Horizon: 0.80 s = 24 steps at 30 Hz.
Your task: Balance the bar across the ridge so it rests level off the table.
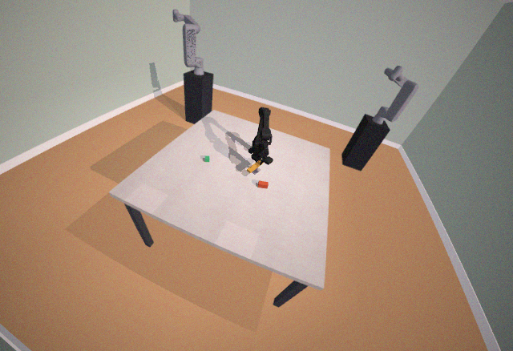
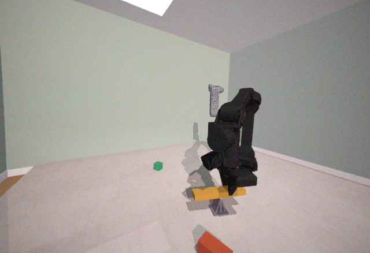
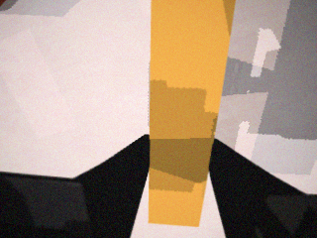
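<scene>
My gripper (image 1: 261,162) (image 2: 228,191) (image 3: 179,143) is clamped on the yellow bar (image 1: 253,167) (image 2: 207,193) (image 3: 185,64), a finger against each side. I see the bar reaching out past the fingertips, its longer part on one side and a short end on the other. It sits above the table (image 1: 186,198) (image 2: 98,196) (image 3: 74,99), right over the ridge (image 2: 219,208); I can't tell whether they touch.

Top view: set high, angled down over the whole desk (image 1: 232,198) (image 2: 119,202). Exterior view: low, near desk height, facing across it toward the walls. Wrist view: close-up, aimed past the gripper (image 1: 264,163) (image 2: 228,191) (image 3: 181,139). Shared by top and exterior: black arm (image 1: 262,131) (image 2: 228,137), green cube (image 1: 206,159) (image 2: 158,166).
</scene>
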Motion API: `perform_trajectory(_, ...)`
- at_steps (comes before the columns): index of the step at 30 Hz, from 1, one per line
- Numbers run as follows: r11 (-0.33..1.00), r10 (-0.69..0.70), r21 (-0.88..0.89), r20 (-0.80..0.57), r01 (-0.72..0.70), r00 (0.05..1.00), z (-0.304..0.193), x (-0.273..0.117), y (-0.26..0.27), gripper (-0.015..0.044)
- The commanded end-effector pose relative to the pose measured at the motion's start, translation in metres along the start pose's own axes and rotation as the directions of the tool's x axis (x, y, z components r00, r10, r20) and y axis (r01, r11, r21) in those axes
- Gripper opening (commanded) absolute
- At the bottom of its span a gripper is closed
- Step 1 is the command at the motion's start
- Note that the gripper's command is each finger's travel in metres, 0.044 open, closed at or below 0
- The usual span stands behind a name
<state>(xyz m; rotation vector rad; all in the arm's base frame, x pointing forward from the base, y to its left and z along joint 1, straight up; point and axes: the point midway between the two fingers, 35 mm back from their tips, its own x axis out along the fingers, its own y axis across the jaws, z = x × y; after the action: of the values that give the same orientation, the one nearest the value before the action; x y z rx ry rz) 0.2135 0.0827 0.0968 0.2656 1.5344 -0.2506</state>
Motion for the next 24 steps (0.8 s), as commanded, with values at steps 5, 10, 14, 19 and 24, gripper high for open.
perform_trajectory(5,1.000,0.000,0.000,0.000,0.000,1.000,0.0000,0.0000,0.0000,0.0000)
perform_trajectory(10,1.000,0.000,0.000,0.000,0.000,1.000,0.0000,0.0000,0.0000,0.0000)
perform_trajectory(14,1.000,0.000,0.000,0.000,0.000,1.000,0.0000,0.0000,0.0000,0.0000)
perform_trajectory(19,1.000,0.000,0.000,0.000,0.000,1.000,0.0000,0.0000,0.0000,0.0131)
perform_trajectory(24,1.000,0.000,0.000,0.000,0.000,1.000,0.0000,0.0000,0.0000,0.0167)
